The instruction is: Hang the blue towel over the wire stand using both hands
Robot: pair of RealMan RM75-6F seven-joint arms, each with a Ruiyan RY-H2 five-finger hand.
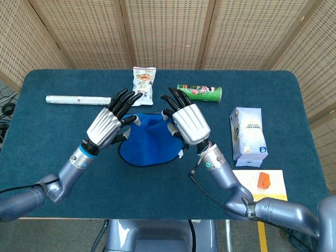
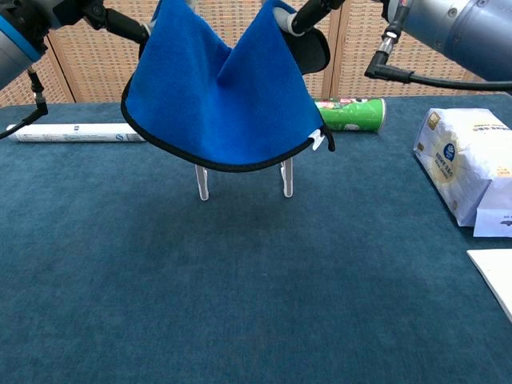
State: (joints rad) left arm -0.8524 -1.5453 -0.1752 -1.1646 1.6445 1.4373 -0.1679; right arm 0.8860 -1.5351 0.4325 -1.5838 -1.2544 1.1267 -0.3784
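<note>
The towel (image 2: 220,96) hangs clear of the table, suspended by two points on its upper edge. It droops in a deep curve with a fold between the grip points, which indicates a soft, light, limp fabric with no stiffness of its own. The dark bound hem (image 2: 232,166) is probably the firmest line and the best place to hold; the surface looks fleecy and unlikely to slip. A small white tag (image 2: 318,141) marks the lower right edge.

The left hand (image 1: 105,127) pinches the towel's left upper corner, with its remaining fingers extended forward. The right hand (image 1: 190,123) pinches the right upper corner in the same manner. Exact finger contact is cropped in the chest view.

The stand (image 2: 244,180) sits just behind and below the towel; only its two clear-tipped feet show beneath the hem. In the head view the towel covers it. Whether fabric touches the top wire cannot be told.

The table (image 1: 63,157) is covered in dark teal, short-pile cloth that should offer friction. Further back lie a foil roll (image 1: 79,100), a snack bag (image 1: 143,80) and a green can (image 1: 202,92). A white pack (image 1: 248,134) and a card (image 1: 260,188) occupy the right side. Woven screens (image 1: 168,31) enclose the rear.
</note>
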